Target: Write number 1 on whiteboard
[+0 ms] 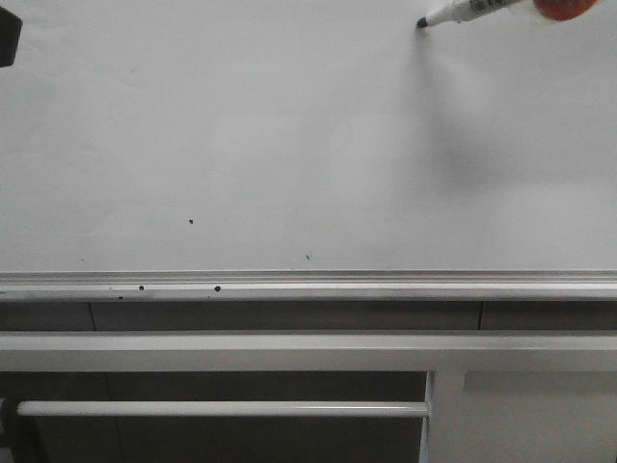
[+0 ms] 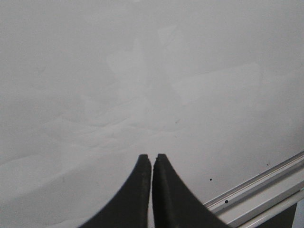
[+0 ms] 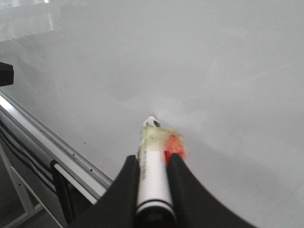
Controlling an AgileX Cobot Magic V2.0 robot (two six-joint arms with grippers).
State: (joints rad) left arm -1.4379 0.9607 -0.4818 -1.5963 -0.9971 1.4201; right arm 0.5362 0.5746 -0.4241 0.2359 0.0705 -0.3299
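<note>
- Right gripper (image 3: 153, 164) clamped on marker (image 1: 469, 12), black tip at whiteboard (image 1: 289, 135) top right.
- Left gripper (image 2: 152, 159) pinched closed, empty, over bare board.
- No stroke visible; black specks (image 1: 194, 222) near aluminium strip (image 1: 308, 282).

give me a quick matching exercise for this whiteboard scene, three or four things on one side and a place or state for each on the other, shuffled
Things:
1. marker
2. left gripper
3. whiteboard
4. silver strip

States or places:
A. shut, holding nothing
B. along the board's lower edge
C. no stroke on it yet, only tiny specks
D. clamped in the right gripper, tip at the board's top right in the front view

Pairs: 1-D, 2-A, 3-C, 4-B
</note>
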